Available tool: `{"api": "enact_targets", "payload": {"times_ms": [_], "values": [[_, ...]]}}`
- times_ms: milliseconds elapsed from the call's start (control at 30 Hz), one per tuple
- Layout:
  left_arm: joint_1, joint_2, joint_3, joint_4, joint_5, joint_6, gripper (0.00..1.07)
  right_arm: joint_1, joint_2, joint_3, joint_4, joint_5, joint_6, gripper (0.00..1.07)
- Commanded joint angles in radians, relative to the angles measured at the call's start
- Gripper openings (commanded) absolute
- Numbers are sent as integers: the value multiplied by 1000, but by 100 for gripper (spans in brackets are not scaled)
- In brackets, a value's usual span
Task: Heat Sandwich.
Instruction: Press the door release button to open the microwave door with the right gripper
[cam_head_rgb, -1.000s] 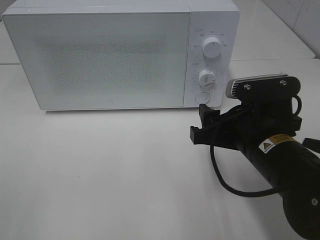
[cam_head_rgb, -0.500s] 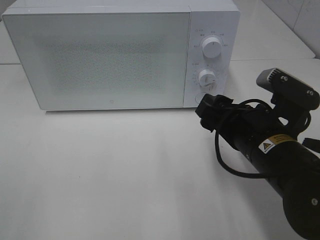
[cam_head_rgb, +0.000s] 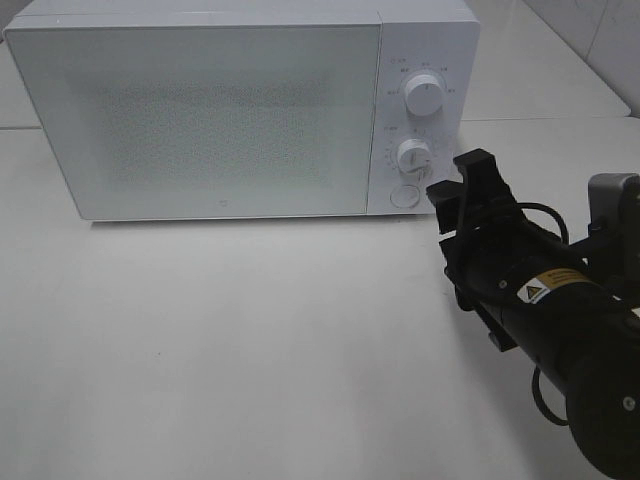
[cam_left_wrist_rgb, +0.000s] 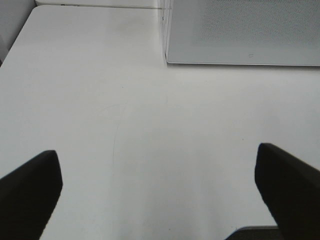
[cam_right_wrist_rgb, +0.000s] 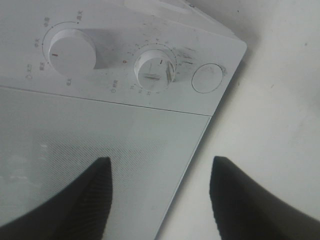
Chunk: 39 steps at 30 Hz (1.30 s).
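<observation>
White microwave (cam_head_rgb: 220, 120), its door shut, stands at the back of the pale table (cam_head_rgb: 230, 340). The right gripper (cam_head_rgb: 462, 188), rolled on its side, hovers just beside the round button (cam_head_rgb: 404, 196) below the lower dial (cam_head_rgb: 413, 155), jaws parted and empty. The left gripper (cam_left_wrist_rgb: 156, 152) is spread wide over the table, holding nothing. Where the sandwich lies cannot be told

Bright, even light came down from above, washing the white table (cam_head_rgb: 250, 330) and the microwave (cam_head_rgb: 200, 110) into nearly one pale tone, with just a thin soft shadow under the oven's front edge. Speckled grain covered its door. Up close, the left gripper (cam_left_wrist_rgb: 157, 152) and the right gripper (cam_right_wrist_rgb: 161, 160) were blurred black shapes, though a dial (cam_right_wrist_rgb: 155, 70) read fairly sharp.
</observation>
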Motion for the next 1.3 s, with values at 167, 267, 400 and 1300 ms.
{"api": "enact_targets", "payload": {"times_ms": [167, 267, 400, 1300], "values": [[3, -18, 0, -4, -9, 0, 100, 4, -2, -8, -3, 21, 199, 27], [3, -18, 0, -4, -9, 0, 100, 4, -2, -8, 11, 25, 198, 18], [3, -18, 0, -4, -9, 0, 100, 4, -2, -8, 38, 25, 197, 6], [3, -17, 0, -4, -9, 0, 100, -79, 140, -106, -48, 84, 282, 0]]}}
